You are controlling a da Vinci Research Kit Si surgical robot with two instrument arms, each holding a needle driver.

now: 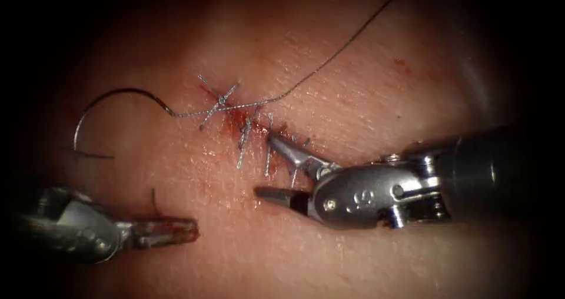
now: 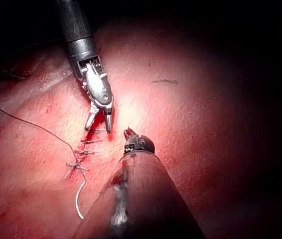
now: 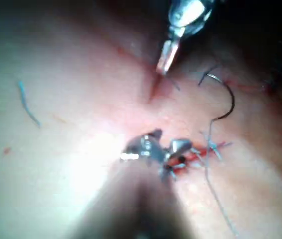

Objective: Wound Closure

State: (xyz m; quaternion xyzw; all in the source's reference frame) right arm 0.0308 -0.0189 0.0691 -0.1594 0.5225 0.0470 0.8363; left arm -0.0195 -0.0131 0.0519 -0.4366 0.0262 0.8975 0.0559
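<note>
Curved dark steel needle (image 1: 100,108) is lying free left of the stitched cut (image 1: 247,131), thin grey thread (image 1: 329,60) trailing. Right gripper (image 1: 265,163) is gaping wide, empty; left gripper (image 1: 176,231) is seemingly closed, empty.

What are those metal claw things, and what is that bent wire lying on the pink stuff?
The pink stuff is pork belly, the tissue, used to practise sewing up a cut. The claws are two little tools on a robot's long arms. The right tool has its jaws open by the stitches and holds nothing. The left tool has its jaws shut and also holds nothing. The bent wire is the needle, lying free on the tissue left of the cut, not stuck in. A thread runs from it across the knot. One picture looks from above; the other two come from small cameras by each arm.
</note>
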